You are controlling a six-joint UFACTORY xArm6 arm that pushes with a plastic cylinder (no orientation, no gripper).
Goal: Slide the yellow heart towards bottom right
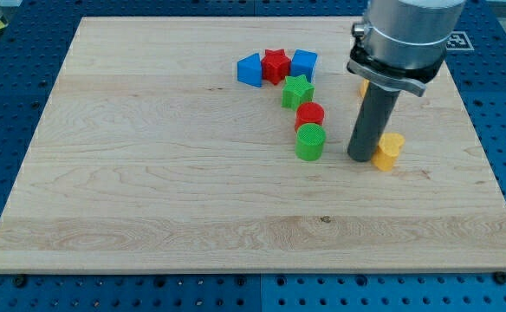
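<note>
The yellow heart [389,150] lies on the wooden board [149,191] at the view's right, about mid-height. My tip [361,159] rests on the board right against the heart's left side. The rod rises from there into the grey arm body at the view's top. Another yellow block [363,87] shows only as a sliver behind the rod, above the heart; its shape is hidden.
A curved row of blocks lies left of the rod: a blue block [249,69], a red star [275,64], a blue cube [303,62], a green star [297,91], a red cylinder [309,114] and a green cylinder [309,141]. The board's right edge is near.
</note>
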